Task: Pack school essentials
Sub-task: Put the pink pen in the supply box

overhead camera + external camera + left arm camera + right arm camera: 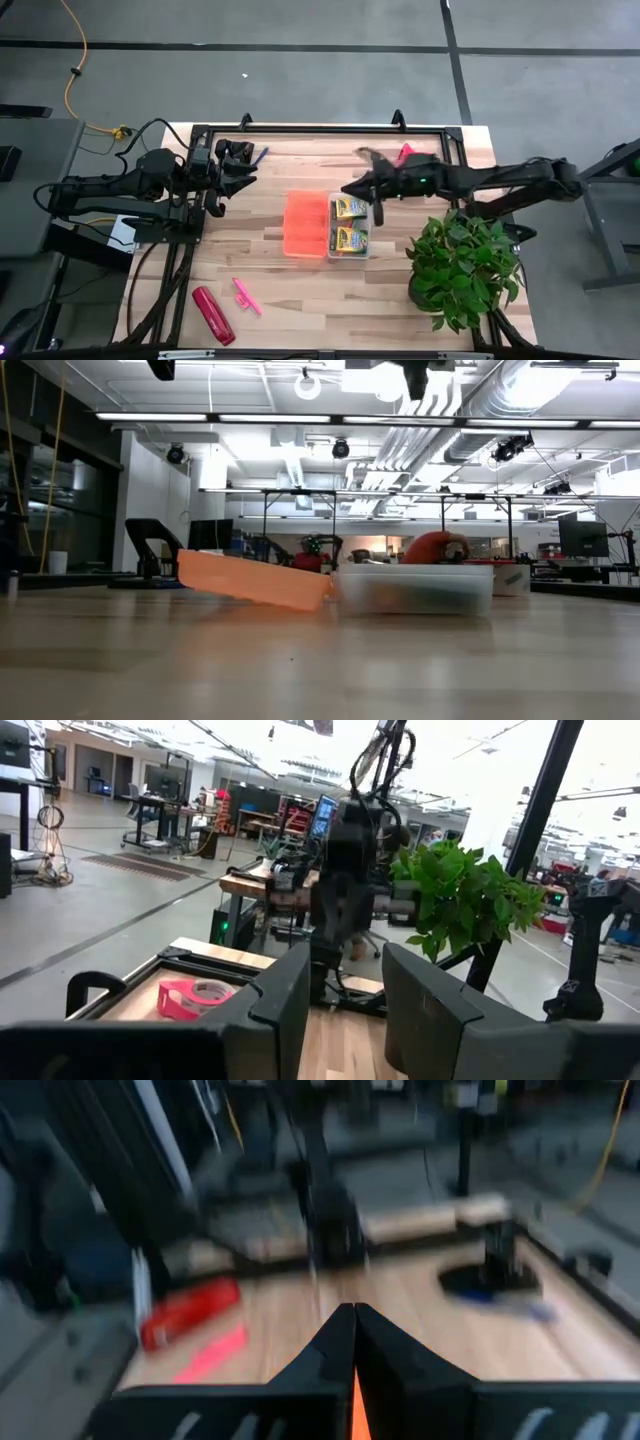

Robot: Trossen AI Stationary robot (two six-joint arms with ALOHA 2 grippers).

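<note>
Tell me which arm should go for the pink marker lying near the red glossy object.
Left, probably. The pink marker lies on the left half of the table, on the same side as the left gripper, which is open. The right gripper is shut by the clear box.

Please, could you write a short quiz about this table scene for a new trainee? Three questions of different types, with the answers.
1. True or false: the orange lid covers the clear bin.
2. How many crayon boxes lie in the bin? A) one B) two C) three
3. Which is shut: the left gripper or the right gripper?

Key: 1 false, the lid lies beside the bin; 2 B; 3 right.
</note>
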